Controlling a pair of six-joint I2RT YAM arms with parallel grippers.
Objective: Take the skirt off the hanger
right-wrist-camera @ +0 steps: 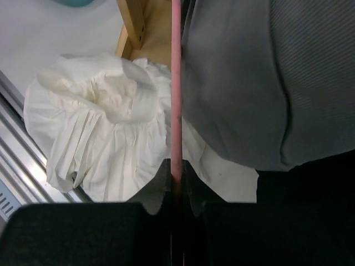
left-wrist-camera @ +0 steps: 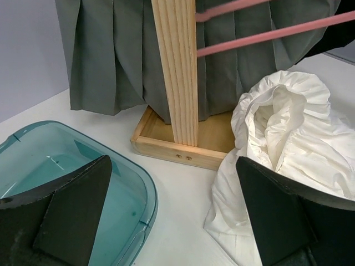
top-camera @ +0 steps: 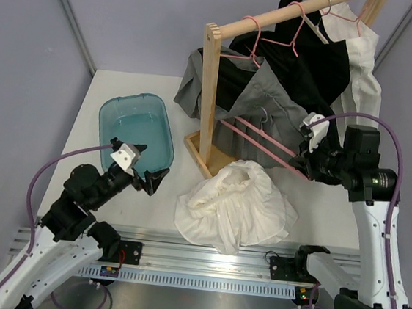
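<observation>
Skirt (top-camera: 233, 209): white, heaped on table (top-camera: 124, 87), off the hanger (right-wrist-camera: 176, 83)
Hanger: pink, looks bare, pinched in right gripper (right-wrist-camera: 176, 180)
Left gripper (top-camera: 148, 167): spread wide, empty
Remaining: likely nothing

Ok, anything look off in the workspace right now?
Yes: the white skirt lies crumpled in a heap beside the rack base, its edge spilling onto the metal rail. The pink hanger slants low, pinched in the right fingers.

I saw a teal plastic basin (top-camera: 122, 106) on the white table (top-camera: 118, 82), just left of the wooden rack (top-camera: 210, 88); a black garment (top-camera: 311, 62) hung from its rail.
</observation>
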